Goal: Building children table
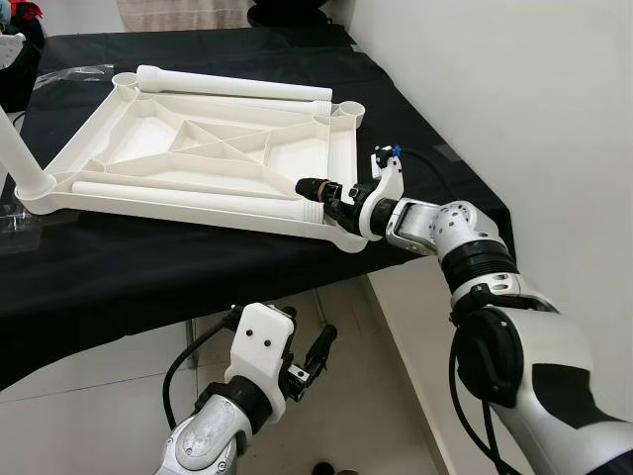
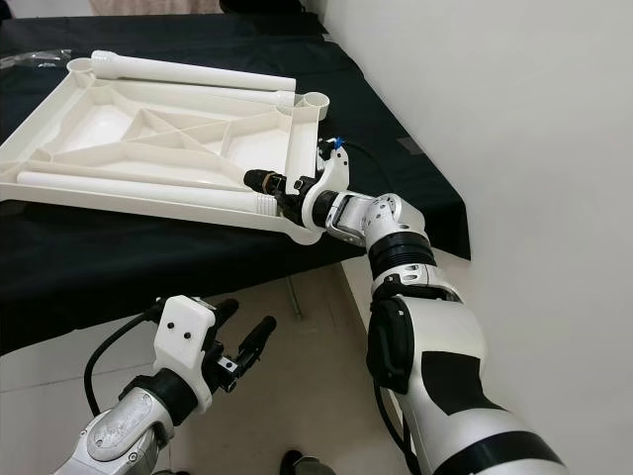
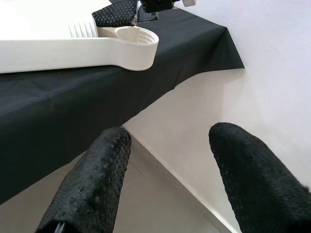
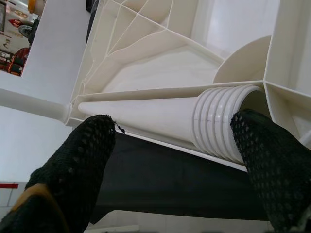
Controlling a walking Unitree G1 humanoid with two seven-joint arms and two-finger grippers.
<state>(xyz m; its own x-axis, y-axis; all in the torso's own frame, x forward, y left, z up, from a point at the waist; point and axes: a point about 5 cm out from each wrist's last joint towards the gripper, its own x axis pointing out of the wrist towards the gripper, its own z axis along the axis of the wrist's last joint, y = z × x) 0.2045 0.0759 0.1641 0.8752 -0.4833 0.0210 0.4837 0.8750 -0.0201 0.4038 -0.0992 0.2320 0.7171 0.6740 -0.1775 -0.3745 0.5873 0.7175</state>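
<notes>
Left eye view gives us the best look at the tabletop [image 1: 198, 148]: white plastic, flipped upside down so we see the ribbed underside with its diagonal braces and a round socket at each corner. It sits on a black cloth [image 1: 148, 267] draped over a table, right by the white wall [image 1: 514, 89]. One loose leg [image 1: 232, 85] lies along the far edge, another leg [image 1: 188, 200] lies inside the near edge, tapered with a ridged threaded end.

Our right gripper [image 1: 321, 191] reaches in at the near right corner. From the right wrist view its fingers [image 4: 82, 160] are spread wide on either side of that leg's threaded end [image 4: 221, 126], and we can't tell if they're actually touching it, so we wouldn't call it a grip.

Our left gripper [image 1: 312, 361] hangs below the table edge over the tiled floor [image 1: 89, 396], fingers apart, holding nothing.

At the left border a third leg [image 1: 25, 158] stands in its corner socket, top cut off. Some clear plastic wrap beside it is hard to make out
</notes>
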